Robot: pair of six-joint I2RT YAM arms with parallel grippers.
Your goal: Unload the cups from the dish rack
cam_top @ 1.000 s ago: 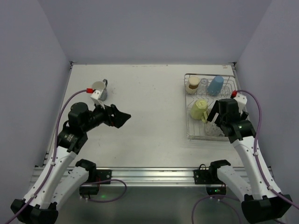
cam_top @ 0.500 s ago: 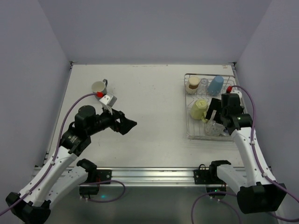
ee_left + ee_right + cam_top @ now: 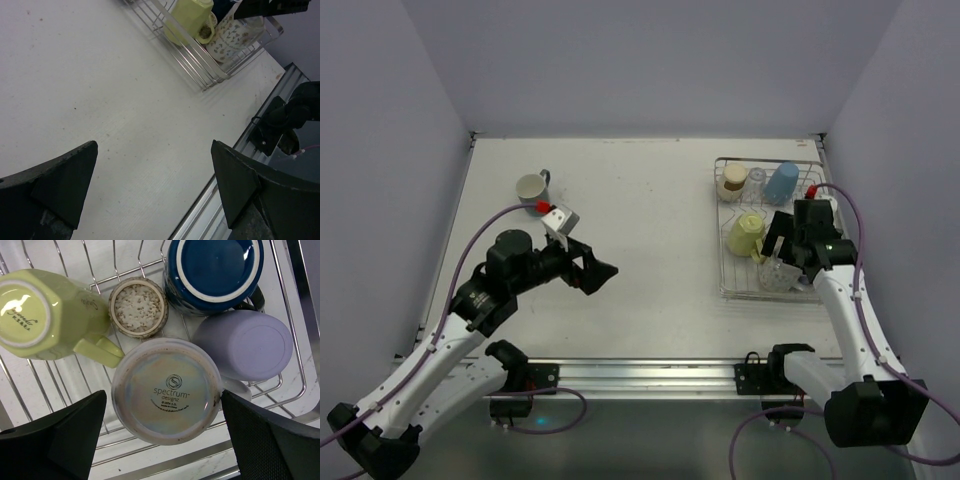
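The silver wire dish rack point(image 3: 806, 165) stands at the right. It holds a beige cup point(image 3: 731, 181), a clear glass point(image 3: 756, 177), a light blue cup point(image 3: 781, 183), a yellow-green mug point(image 3: 745, 233) and an upturned white cup point(image 3: 775, 274). My right gripper point(image 3: 777, 252) is open just above that white cup point(image 3: 166, 390), one finger on each side. The right wrist view also shows a navy mug point(image 3: 215, 270), a lavender cup point(image 3: 245, 345) and a small speckled cup point(image 3: 138, 306). My left gripper point(image 3: 599, 270) is open and empty over bare table point(image 3: 125, 100). A white-lined mug point(image 3: 532, 188) stands on the table at the far left.
The rack's front corner point(image 3: 210, 80) shows in the left wrist view, with the yellow-green mug point(image 3: 187, 17) and the patterned white cup point(image 3: 232, 35) in it. The table's near rail point(image 3: 640, 372) runs along the front. Walls close in both sides.
My left gripper has swung right and nearer, away from the mug on the table. My right gripper has moved slightly lower, above the white cup.
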